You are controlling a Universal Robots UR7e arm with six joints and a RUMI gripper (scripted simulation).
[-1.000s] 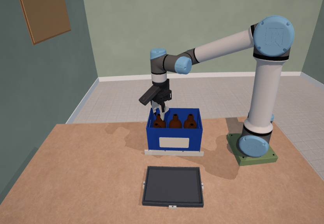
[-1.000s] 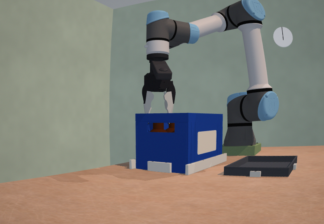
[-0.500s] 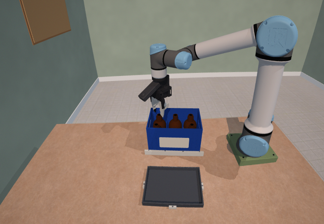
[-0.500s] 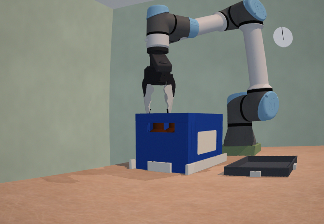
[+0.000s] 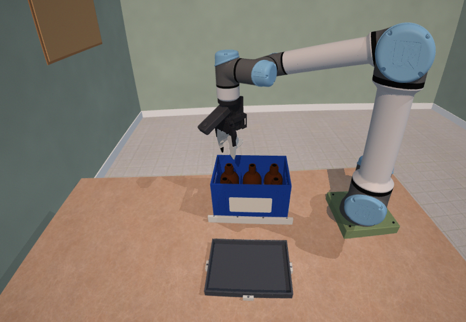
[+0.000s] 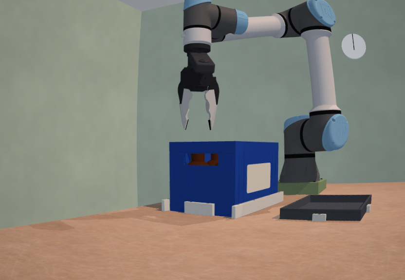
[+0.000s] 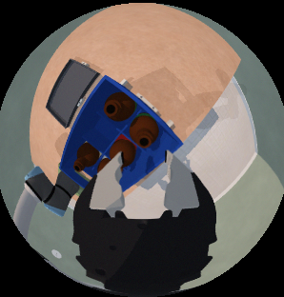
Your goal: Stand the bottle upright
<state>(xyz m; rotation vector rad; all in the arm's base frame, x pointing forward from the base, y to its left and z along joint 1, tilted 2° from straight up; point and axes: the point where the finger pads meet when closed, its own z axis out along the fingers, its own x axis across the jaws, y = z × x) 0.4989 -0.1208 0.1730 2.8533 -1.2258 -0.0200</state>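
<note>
A blue crate (image 5: 251, 190) stands on the table and holds several brown bottles; three necks show in its back row (image 5: 251, 173). In the wrist view the crate (image 7: 118, 135) lies below with the bottle mouths (image 7: 143, 130) seen from above. My gripper (image 6: 197, 124) hangs a little above the crate's back left corner, its fingers apart and nothing between them. It also shows in the top view (image 5: 231, 153) and in the wrist view (image 7: 143, 167). The dark tray (image 5: 248, 267) lies in front of the crate with nothing on it.
White stop blocks (image 5: 250, 219) line the crate's foot. The arm's green base (image 5: 363, 220) stands right of the crate. Small white clips sit on the tray's edges (image 6: 319, 217).
</note>
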